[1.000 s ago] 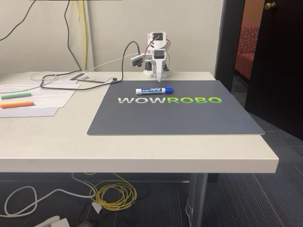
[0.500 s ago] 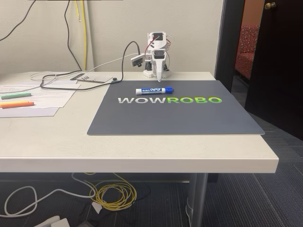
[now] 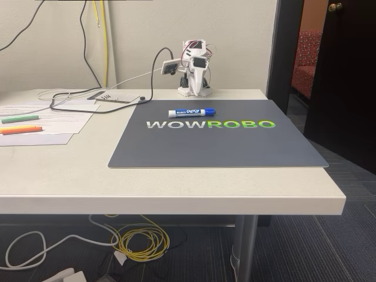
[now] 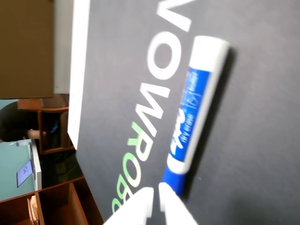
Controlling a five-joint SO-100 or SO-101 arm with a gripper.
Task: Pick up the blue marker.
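1. Since a second ago, my small white arm (image 3: 194, 73) has lifted its fingers (image 3: 202, 84) off the dark grey mat (image 3: 217, 135); earlier they pointed down just behind the marker. I read that as backing off, so the pick is not yet begun.
2. At the left of the fixed view, a green marker (image 3: 19, 118) and an orange marker (image 3: 20, 130) lie on papers, well apart from the target.
3. Mid-table, the short white-barrelled, blue-capped marker (image 3: 191, 112) lies flat on the mat, unobstructed.
4. In the wrist view the fingers (image 4: 155, 202) sit nearly pressed together, empty, near the cap.
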